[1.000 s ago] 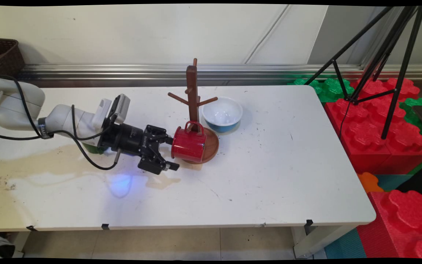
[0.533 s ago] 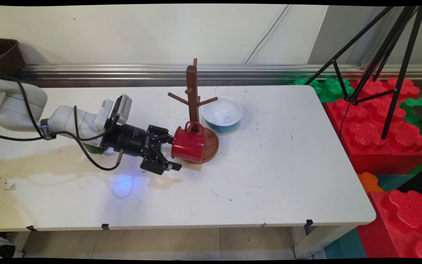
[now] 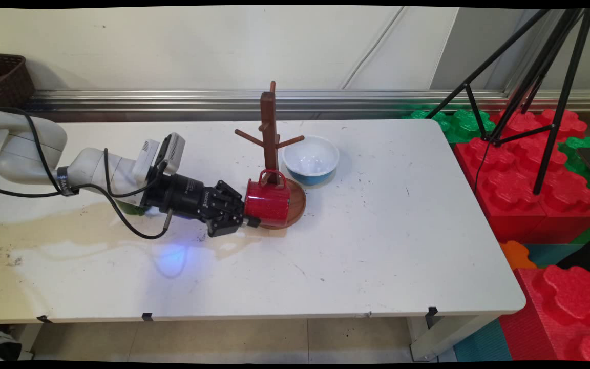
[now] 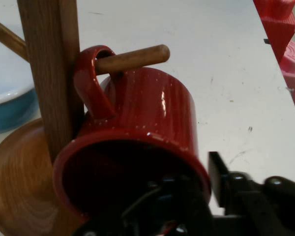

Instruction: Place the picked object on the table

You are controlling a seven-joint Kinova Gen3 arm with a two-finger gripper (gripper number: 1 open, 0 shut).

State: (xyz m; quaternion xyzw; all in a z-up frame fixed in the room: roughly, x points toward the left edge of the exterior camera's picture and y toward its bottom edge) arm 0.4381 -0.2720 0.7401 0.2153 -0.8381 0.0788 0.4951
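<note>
Centre frame, main view: the gripper (image 3: pixel 246 215) pinches the rim of the red mug (image 3: pixel 268 201), one finger inside the mouth, one outside. The mug lies on its side, handle hooked over a low peg of the wooden mug tree (image 3: pixel 269 134), body over the tree's round base (image 4: pixel 14 196). The post stands directly behind the mug. A white-and-blue bowl (image 3: pixel 311 160) sits just right of the tree on the white table (image 3: pixel 377 246).

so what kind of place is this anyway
Probably a robotics lab or test room, not a kitchen. A white table holds a bowl and a red mug hung on a wooden mug tree, a black tripod stands to the right, and big red and green foam blocks sit on the floor.
</note>
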